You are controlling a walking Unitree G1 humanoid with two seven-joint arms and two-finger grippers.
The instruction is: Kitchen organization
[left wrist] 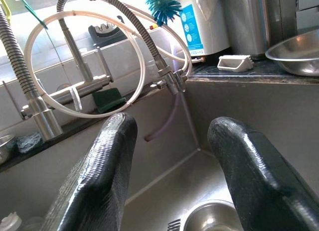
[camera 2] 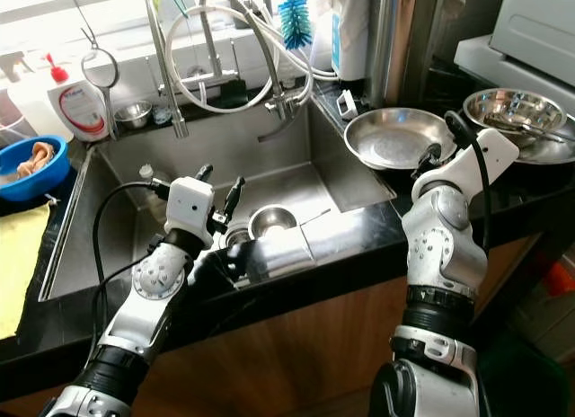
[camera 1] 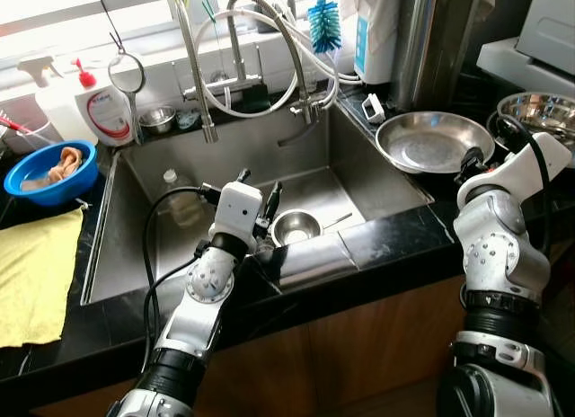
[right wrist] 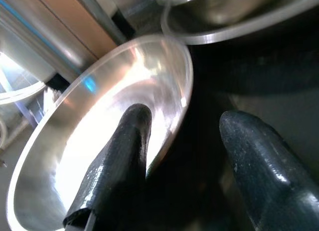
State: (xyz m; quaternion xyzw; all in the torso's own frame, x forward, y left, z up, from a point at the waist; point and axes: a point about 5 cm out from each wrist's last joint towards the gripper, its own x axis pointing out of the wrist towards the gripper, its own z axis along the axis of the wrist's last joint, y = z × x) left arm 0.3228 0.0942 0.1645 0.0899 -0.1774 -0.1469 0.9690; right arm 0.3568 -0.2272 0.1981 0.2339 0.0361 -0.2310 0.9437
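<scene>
left gripper [camera 1: 259,190] fingers spread, right gripper [right wrist: 189,156] parted

The right gripper [right wrist: 182,156] has its two black fingers spread apart; one finger [right wrist: 117,166] lies over the inside of a shallow steel pan [right wrist: 75,156], close to its rim; the other finger [right wrist: 264,166] sits outside the rim, above the dark counter [right wrist: 279,76]; the pan's edge runs between them; whether either finger touches it cannot be told. Beyond the pan sits a second steel bowl [right wrist: 224,17], its rim just beside the pan's; a tall steel container stands behind the pan.
</scene>
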